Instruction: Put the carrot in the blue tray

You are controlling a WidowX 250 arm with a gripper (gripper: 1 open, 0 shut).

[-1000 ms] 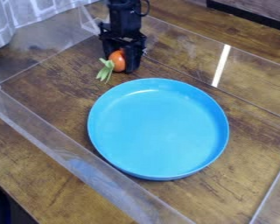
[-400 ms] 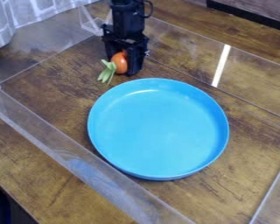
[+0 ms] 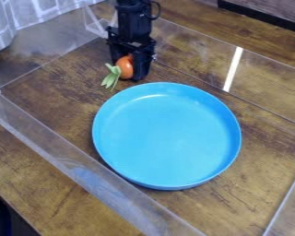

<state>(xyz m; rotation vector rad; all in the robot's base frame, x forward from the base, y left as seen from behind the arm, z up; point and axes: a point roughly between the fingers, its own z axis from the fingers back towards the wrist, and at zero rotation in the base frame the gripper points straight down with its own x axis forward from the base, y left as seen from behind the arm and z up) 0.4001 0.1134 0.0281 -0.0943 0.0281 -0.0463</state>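
Black gripper (image 3: 130, 63) pointed down, jaws closed around the carrot (image 3: 123, 67), green top poking left, just behind the blue tray (image 3: 166, 136), wooden table (image 3: 40, 92).

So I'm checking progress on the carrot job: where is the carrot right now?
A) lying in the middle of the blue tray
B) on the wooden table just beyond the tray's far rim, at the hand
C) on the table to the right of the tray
B: the carrot lies on the wood outside the blue tray, its orange body between the fingers of the lowered hand.
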